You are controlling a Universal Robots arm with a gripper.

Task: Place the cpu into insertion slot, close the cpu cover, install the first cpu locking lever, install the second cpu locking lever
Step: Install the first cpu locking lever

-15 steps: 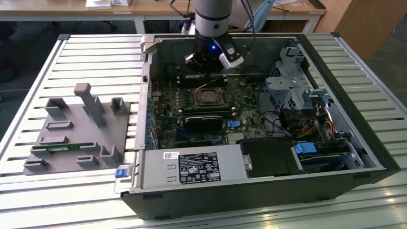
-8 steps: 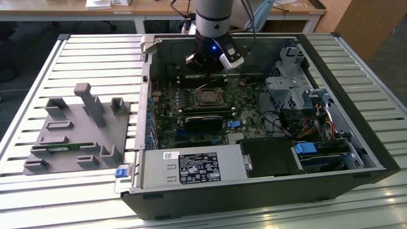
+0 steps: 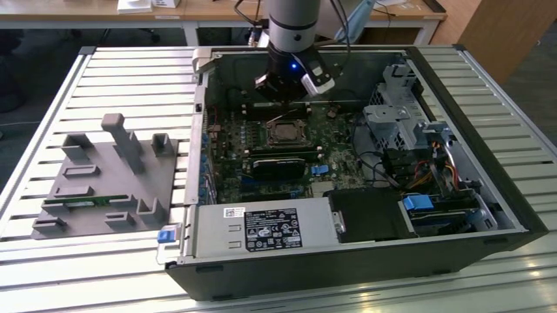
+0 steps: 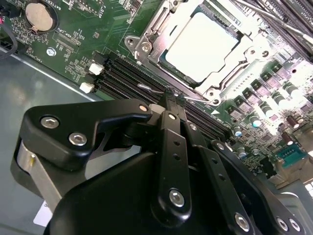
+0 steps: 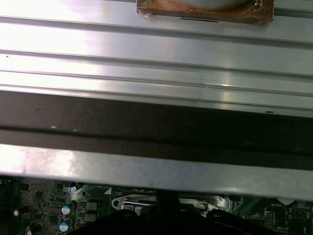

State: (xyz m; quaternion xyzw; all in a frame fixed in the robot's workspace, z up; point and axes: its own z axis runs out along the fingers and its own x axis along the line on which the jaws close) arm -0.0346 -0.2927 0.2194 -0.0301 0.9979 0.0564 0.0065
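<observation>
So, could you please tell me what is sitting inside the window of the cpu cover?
The cpu shows through the cpu cover, its pale face up. The insertion slot beneath it is covered.

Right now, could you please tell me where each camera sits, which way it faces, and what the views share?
Exterior view: off the arm, above, looking down into the open computer case; the arm and end effector show over the cpu.
Second wrist view: on the arm, looking past the end effector onto the cpu under the cpu cover.
First wrist view: on the arm, facing the slatted table.
The exterior and second wrist views share the cpu.
</observation>
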